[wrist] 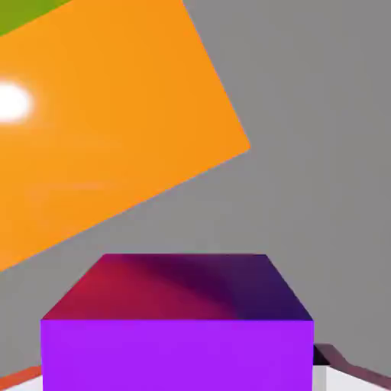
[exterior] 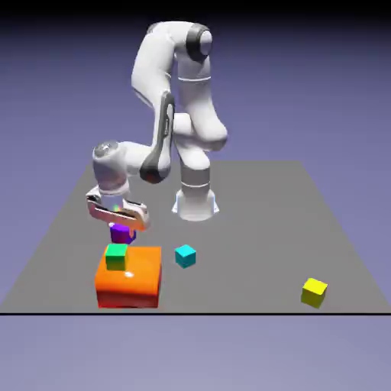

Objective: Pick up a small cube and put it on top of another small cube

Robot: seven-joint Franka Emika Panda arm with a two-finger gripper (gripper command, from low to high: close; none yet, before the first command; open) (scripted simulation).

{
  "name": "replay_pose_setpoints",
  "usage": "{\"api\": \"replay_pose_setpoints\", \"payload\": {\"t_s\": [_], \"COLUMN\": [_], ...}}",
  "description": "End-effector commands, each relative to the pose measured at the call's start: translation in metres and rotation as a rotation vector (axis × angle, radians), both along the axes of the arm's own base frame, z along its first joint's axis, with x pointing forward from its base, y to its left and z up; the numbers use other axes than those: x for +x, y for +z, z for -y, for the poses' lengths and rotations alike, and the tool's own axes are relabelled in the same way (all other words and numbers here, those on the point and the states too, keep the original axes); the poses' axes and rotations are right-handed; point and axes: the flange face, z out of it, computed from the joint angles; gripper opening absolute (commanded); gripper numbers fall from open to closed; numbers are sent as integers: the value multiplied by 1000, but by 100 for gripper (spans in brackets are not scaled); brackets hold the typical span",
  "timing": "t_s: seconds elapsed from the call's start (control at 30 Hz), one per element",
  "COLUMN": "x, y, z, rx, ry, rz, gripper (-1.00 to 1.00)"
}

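- Arm: smooth white shell, slightly glossy like plastic, soft highlights seen; dark grey joint caps.
- Gripper: pale, shiny finish, faint coloured reflections seen on it.
- Small cube: plain purple, smooth; front face flat and matt, top face tinted reddish.
- Orange block: glossy, smooth; bright white glare spot seen at hand view's left edge.
- Green cube, cyan cube, yellow cube: plain, smooth, untextured.
- Table: flat grey, matt, no texture.

no readable text, no labels, no numbers, no signs in either view
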Motion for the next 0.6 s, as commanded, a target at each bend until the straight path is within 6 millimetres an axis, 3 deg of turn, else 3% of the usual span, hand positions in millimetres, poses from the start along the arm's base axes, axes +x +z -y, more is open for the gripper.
{"api": "replay_pose_setpoints", "payload": {"t_s": [0.0,0.27,0.43,0.57], "x": [0,-15,-21,-19], "y": [16,138,201,239], "z": [4,16,0,-21], "rx": [-1,21,49,73], "ry": [-66,-559,-819,-1000], "rz": [17,160,236,283], "gripper": [-100,-100,-100,-100]}}
